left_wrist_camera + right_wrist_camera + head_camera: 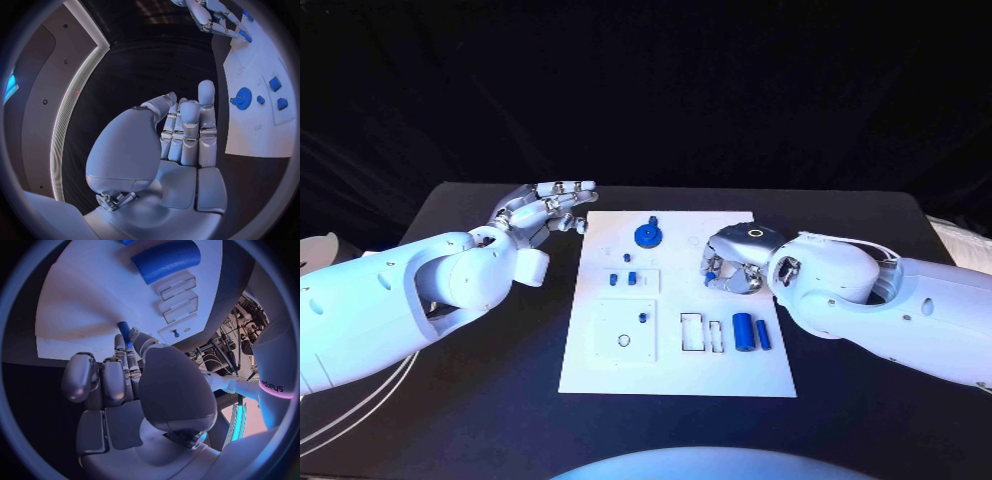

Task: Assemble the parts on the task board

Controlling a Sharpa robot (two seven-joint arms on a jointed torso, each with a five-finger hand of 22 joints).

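The white task board [678, 372] lies mid-table. On it are a blue gear [648, 235], small blue blocks [623, 280] and two blue cylinders [751, 332] beside empty slots. My right hand [733, 270] hovers over the board's right side with its fingers curled, and it pinches a small blue part [124, 331] at its fingertips. A blue cylinder [165, 260] lies on the board [81, 300] nearer to me than the right hand [125, 385]. My left hand [545, 208] is raised off the board's far left corner and holds nothing. The left hand [181, 135] has its fingers stretched out, with the gear [240, 97] beyond them.
The black table [502, 340] surrounds the board, with bare strips on both sides. A white square plate [623, 338] with a small hole sits on the board's near left. A pale round object [315, 250] shows at the left edge of the head view.
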